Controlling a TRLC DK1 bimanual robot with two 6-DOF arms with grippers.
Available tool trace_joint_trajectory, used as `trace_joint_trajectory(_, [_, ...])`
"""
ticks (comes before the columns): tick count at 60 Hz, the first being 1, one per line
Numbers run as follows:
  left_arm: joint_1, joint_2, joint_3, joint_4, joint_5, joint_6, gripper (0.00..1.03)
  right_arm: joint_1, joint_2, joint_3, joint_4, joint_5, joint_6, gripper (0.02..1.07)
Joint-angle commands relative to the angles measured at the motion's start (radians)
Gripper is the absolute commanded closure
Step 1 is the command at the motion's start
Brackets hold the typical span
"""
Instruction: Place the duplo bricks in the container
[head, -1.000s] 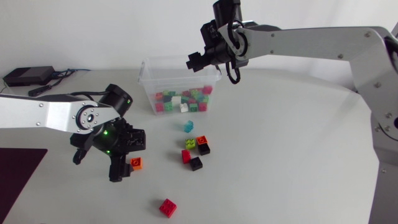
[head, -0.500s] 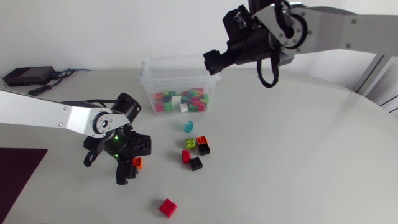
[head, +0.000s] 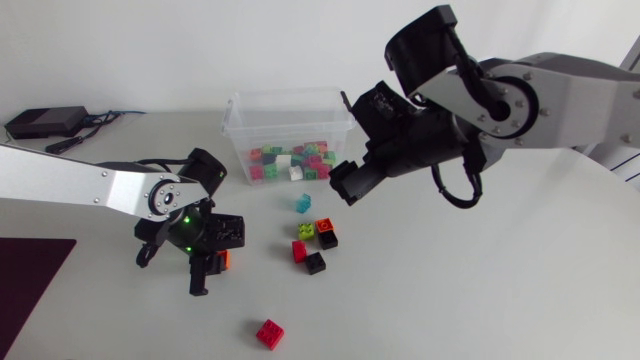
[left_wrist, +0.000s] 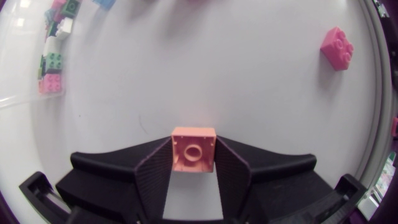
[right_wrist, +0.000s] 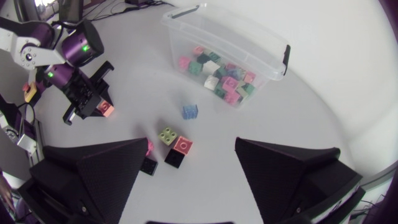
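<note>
My left gripper (head: 212, 262) is down on the table, shut on a small orange brick (head: 222, 260). In the left wrist view both fingers press the sides of the orange brick (left_wrist: 194, 149). The clear container (head: 285, 97) stands at the back with several coloured bricks (head: 290, 163) inside. My right gripper (head: 350, 180) hangs open and empty above the table, just in front of the container. Below it lie a light blue brick (head: 303, 203), a lime brick (head: 305, 231), an orange-on-black stack (head: 325, 232) and a black brick (head: 315, 263). A red brick (head: 269, 333) lies alone near the front.
A black device with cables (head: 45, 122) sits at the back left. A dark mat (head: 30, 270) lies at the table's left edge. In the right wrist view the container (right_wrist: 273, 59) is ahead of the gripper (right_wrist: 189, 180).
My left gripper has closed on the orange brick. My right arm has swung from over the container down toward the loose bricks, and its fingers have opened wider.
</note>
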Motion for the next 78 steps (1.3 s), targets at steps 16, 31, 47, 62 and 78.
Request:
trace_joint_trajectory(16, [0.025, -0.086, 0.009, -0.030, 0.013, -0.039, 1.00, 0.128, -0.006, -0.020, -0.180, -0.081, 0.047, 0.07])
trace_joint_trajectory(31, [0.078, -0.160, 0.071, -0.059, 0.071, -0.086, 1.00, 0.223, 0.072, 0.021, -0.290, -0.107, 0.085, 0.07])
trace_joint_trajectory(47, [0.121, -0.201, 0.166, -0.065, 0.120, -0.200, 1.00, 0.303, 0.184, 0.077, -0.352, -0.121, 0.086, 0.07])
trace_joint_trajectory(62, [0.157, -0.185, 0.278, -0.023, 0.155, -0.343, 1.00, 0.384, 0.330, 0.178, -0.401, -0.148, 0.106, 0.07])
trace_joint_trajectory(78, [0.192, -0.135, 0.342, 0.089, 0.186, -0.473, 1.00, 0.424, 0.444, 0.241, -0.421, -0.159, 0.140, 0.07])
